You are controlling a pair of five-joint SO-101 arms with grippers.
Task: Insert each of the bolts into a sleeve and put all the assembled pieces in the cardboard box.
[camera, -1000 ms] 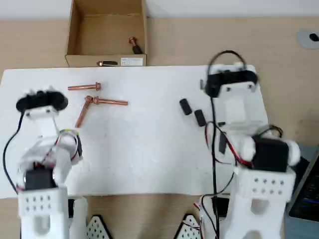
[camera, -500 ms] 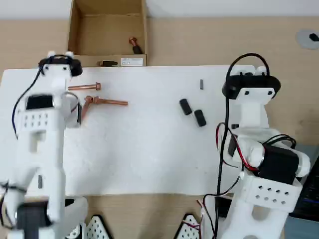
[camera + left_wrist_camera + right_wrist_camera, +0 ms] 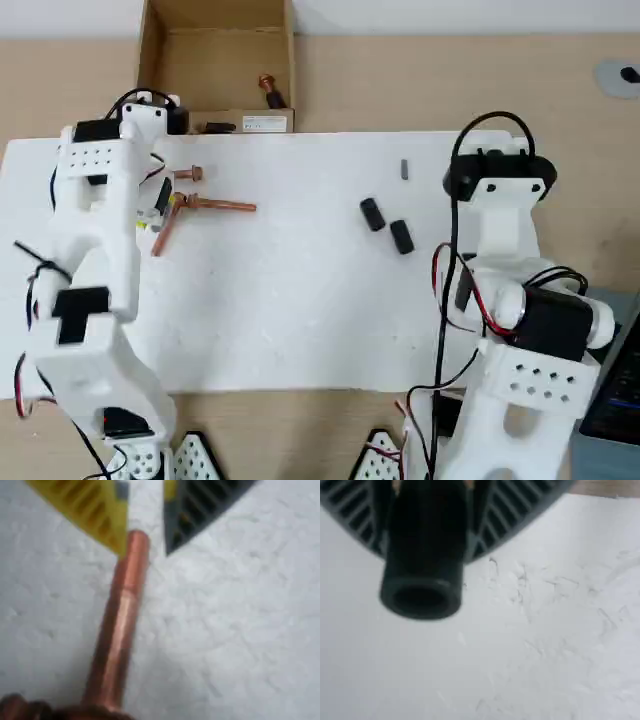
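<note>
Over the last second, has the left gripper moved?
Yes. The left gripper has travelled across the white mat toward the cardboard box, reaching the copper bolts.

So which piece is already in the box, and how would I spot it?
Find the open cardboard box at the table's far edge, beyond the white mat. On its floor, near the right wall, lies a short assembled piece: copper head, black sleeve. The bolts on the mat are bare copper and the loose sleeves plain black.
</note>
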